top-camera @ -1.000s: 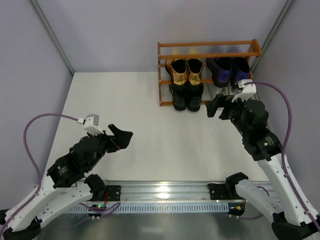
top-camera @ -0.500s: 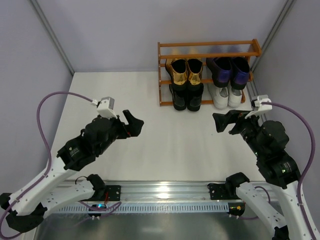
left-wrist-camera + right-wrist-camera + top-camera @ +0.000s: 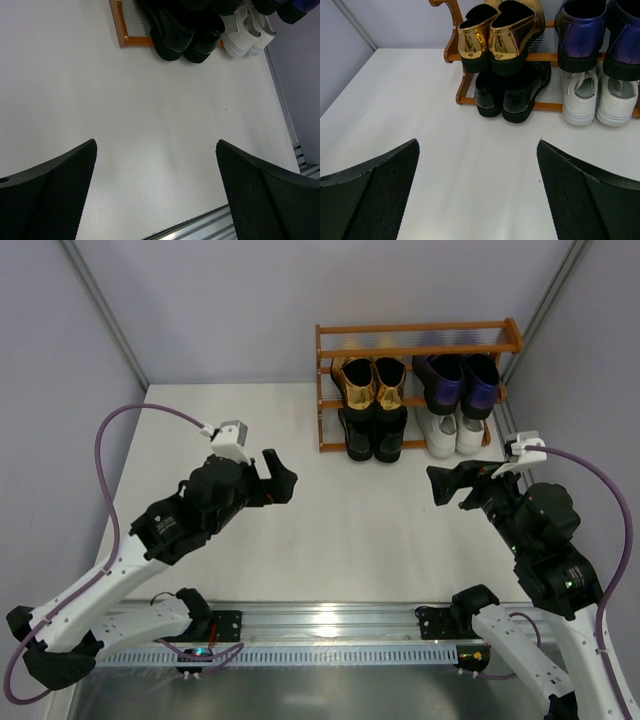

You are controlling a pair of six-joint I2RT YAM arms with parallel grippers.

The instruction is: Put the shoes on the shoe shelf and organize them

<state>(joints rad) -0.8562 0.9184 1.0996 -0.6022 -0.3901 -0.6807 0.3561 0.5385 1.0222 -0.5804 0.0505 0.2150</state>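
The orange-brown shoe shelf [image 3: 420, 339] stands at the back right of the table. The gold loafers [image 3: 368, 382] and purple loafers [image 3: 460, 381] sit on its upper tier. The black loafers [image 3: 373, 435] and white sneakers [image 3: 449, 434] sit on the lower tier. The right wrist view shows all four pairs: gold [image 3: 500, 32], purple [image 3: 600, 35], black [image 3: 512, 92], white [image 3: 597, 97]. My left gripper [image 3: 278, 478] is open and empty over the table, left of the shelf. My right gripper [image 3: 448, 485] is open and empty in front of the shelf.
The white table [image 3: 300, 530] has grey walls on three sides. A metal rail [image 3: 330, 625] with the arm bases runs along the near edge. The left wrist view shows the shelf's corner [image 3: 120, 30], black loafers [image 3: 185, 35] and white sneakers [image 3: 247, 37].
My left gripper has moved up and right toward the shelf. My right gripper drew back from the shelf, uncovering the white sneakers, then stayed still.
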